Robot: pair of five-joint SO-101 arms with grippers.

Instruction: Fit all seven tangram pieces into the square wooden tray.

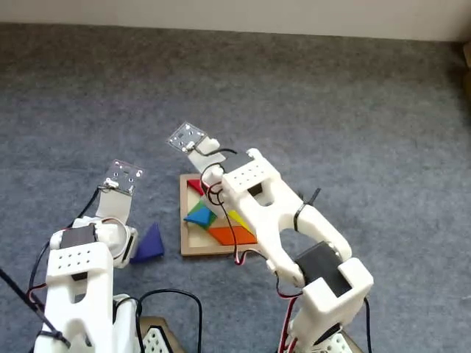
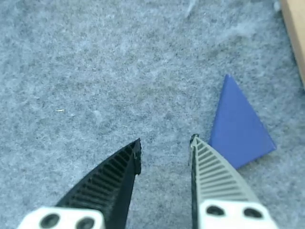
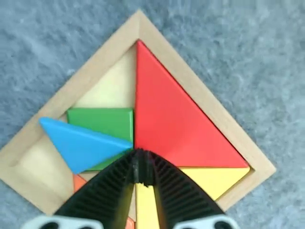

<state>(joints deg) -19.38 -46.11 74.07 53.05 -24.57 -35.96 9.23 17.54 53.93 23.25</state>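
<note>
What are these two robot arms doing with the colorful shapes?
They are filling a wooden tray with puzzle pieces. The right tool is shut, its tip over the pieces in the tray, where a light blue triangle lies crooked, partly on a green square. The left tool is open beside a dark blue triangle that lies outside the tray, not yet picked up.

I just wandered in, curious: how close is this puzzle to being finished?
Done: red triangle, green square, yellow piece and orange piece lie in the tray. Not yet in place: the shut right gripper is at the light blue triangle, skewed over the green square. Remaining: the dark blue triangle, on the carpet beside the open left gripper.
</note>
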